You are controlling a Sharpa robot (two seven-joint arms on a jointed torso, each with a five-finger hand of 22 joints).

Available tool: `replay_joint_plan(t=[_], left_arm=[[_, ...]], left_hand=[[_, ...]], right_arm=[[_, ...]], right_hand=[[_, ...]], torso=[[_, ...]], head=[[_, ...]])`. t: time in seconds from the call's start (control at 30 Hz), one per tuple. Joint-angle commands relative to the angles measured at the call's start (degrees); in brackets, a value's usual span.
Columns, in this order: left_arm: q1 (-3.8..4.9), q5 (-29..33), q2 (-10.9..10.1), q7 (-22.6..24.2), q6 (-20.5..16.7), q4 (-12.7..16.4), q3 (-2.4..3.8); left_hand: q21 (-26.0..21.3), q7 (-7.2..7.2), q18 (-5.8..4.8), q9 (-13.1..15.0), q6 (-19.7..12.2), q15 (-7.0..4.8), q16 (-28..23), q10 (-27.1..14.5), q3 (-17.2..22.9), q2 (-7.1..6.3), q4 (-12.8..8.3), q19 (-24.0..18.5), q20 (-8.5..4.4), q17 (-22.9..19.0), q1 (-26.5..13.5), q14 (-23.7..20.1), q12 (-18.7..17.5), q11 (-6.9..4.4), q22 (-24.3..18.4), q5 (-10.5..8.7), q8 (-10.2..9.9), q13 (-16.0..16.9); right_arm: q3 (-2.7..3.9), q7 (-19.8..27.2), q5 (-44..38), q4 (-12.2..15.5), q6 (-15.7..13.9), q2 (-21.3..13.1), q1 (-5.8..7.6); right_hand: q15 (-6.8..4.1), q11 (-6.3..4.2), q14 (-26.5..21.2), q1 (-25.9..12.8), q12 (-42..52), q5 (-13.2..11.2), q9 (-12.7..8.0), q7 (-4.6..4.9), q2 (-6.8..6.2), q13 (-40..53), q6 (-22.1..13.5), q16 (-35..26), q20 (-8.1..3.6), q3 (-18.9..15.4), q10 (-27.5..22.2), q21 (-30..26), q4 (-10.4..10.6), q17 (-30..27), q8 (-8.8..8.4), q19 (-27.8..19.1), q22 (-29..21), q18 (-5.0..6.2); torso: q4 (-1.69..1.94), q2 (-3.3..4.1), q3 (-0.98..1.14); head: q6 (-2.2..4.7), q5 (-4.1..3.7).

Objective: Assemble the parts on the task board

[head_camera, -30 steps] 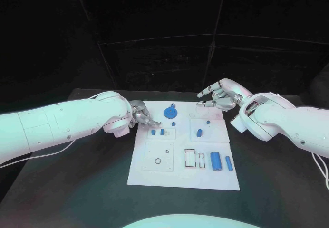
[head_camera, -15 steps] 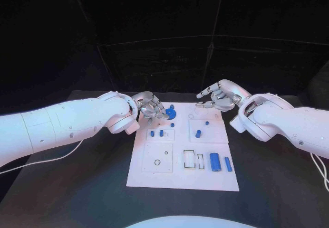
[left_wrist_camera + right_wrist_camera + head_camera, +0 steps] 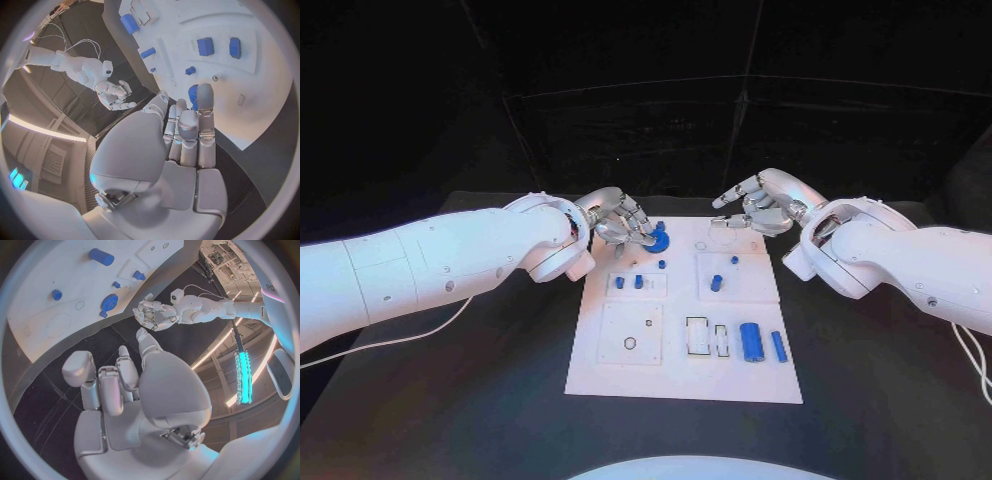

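The white task board (image 3: 632, 375) lies in the middle of the table with several blue parts on it. A round blue disc (image 3: 658, 241) sits near its far edge. My left hand (image 3: 623, 222) hovers at that disc with its fingers (image 3: 187, 127) stretched out over the disc (image 3: 193, 96); it holds nothing, and whether the tips touch it I cannot tell. My right hand (image 3: 756, 208) hangs above the board's far right corner, fingers apart and empty. The right wrist view shows my right hand (image 3: 119, 385), the disc (image 3: 109, 302) and my left hand (image 3: 153, 315) beside it.
A thick blue cylinder (image 3: 751, 341) and a thin blue bar (image 3: 779, 346) lie at the board's near right. Two small blue pieces (image 3: 629, 282) stand mid-left, a blue block (image 3: 715, 282) mid-right. Black table (image 3: 473, 400) surrounds the board.
My left hand has moved from the board's left edge towards its far end, up to the blue disc, and its fingers have stretched out. The right hand has hardly moved.
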Motion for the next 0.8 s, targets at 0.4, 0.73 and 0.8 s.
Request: replay_joint_plan(t=[0.4,0.73,0.8], left_arm=[[-1.84,-37.26,10.84,9.35,6.60,-10.14,-0.04],[-1.93,-38.15,11.54,8.91,7.47,-10.53,-0.03],[-1.93,-38.51,11.57,8.58,7.65,-10.51,-0.03]], left_hand=[[18.33,-0.10,-2.62,-12.79,7.17,0.36,10.81,1.74,3.96,-3.35,-4.32,12.02,0.09,5.53,1.34,7.74,-18.75,0.93,15.66,0.03,-10.72,-20.93],[19.77,-0.24,-2.87,-13.44,8.16,0.18,11.39,2.98,4.26,-3.28,-4.62,12.78,-0.09,5.60,1.00,8.25,-19.44,0.76,16.97,0.04,-11.25,-21.92],[20.25,-0.29,-2.96,-13.57,8.44,0.11,11.47,3.33,4.30,-3.32,-4.66,13.03,-0.14,5.53,0.88,8.37,-19.58,0.71,17.41,0.01,-11.34,-22.12]], right_arm=[[0.04,0.42,0.14,0.15,-0.54,0.35,0.13],[0.04,0.40,0.14,0.14,-0.51,0.40,0.13],[0.04,0.39,0.14,0.14,-0.51,0.40,0.13]], right_hand=[[-0.25,-0.17,4.10,0.08,-0.53,0.06,-0.06,-0.02,0.39,-0.30,0.26,-0.27,-0.10,-0.21,-0.71,-0.31,-0.21,6.24,-0.35,-0.42,-0.05,0.92],[-0.25,-0.17,4.10,0.08,-0.53,0.06,-0.06,-0.02,0.39,-0.30,0.26,-0.27,-0.10,-0.21,-0.71,-0.31,-0.21,6.24,-0.35,-0.42,-0.05,0.92],[-0.25,-0.17,4.10,0.08,-0.53,0.06,-0.06,-0.02,0.39,-0.30,0.26,-0.27,-0.10,-0.21,-0.71,-0.31,-0.21,6.24,-0.35,-0.42,-0.05,0.92]], torso=[[0.05,0.01,-0.06],[0.11,-0.07,-0.02],[0.11,-0.05,-0.01]], head=[[0.28,-0.73],[0.22,-0.86],[0.20,-0.86]])
